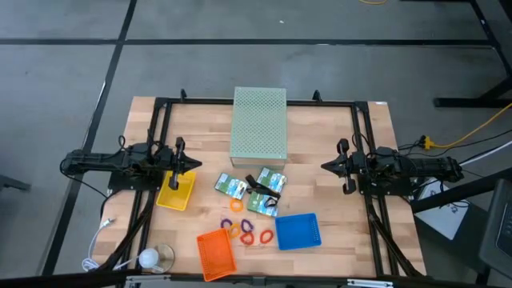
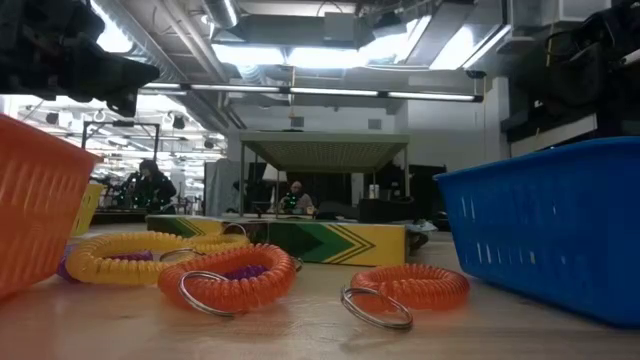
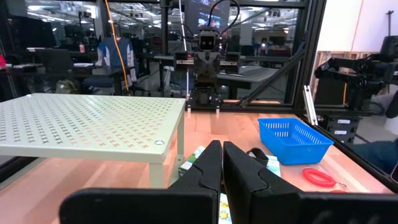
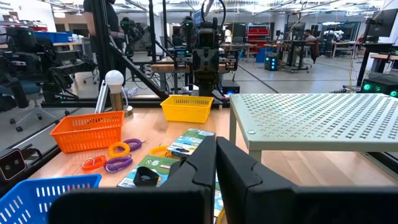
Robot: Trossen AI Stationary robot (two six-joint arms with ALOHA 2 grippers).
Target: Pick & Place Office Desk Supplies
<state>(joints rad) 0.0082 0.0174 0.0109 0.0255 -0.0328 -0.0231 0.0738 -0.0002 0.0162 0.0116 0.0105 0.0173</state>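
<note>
Green-blue-white printed packets (image 1: 232, 186) (image 1: 272, 178) (image 1: 262, 202) lie flat mid-table, with thin black loop pieces (image 1: 258, 182) on them. Just nearer lie coiled rings: orange (image 1: 236, 206), purple (image 1: 246, 222) and red (image 1: 266, 238). In the low view these rings (image 2: 235, 280) (image 2: 415, 285) rest flat on the wood. My left gripper (image 1: 194, 163) (image 3: 222, 163) is shut at the table's left side above the yellow tray's far end, pointing level toward the middle. My right gripper (image 1: 324, 166) (image 4: 216, 158) is shut at the right side, facing it. Neither holds anything.
A large pale green perforated stand (image 1: 258, 124) stands at the far middle. A yellow tray (image 1: 176, 190) sits at the left, an orange tray (image 1: 216, 254) near the front edge, and a blue tray (image 1: 298, 231) at the front right. A white bulb-shaped object (image 1: 150, 258) stands at the near left corner.
</note>
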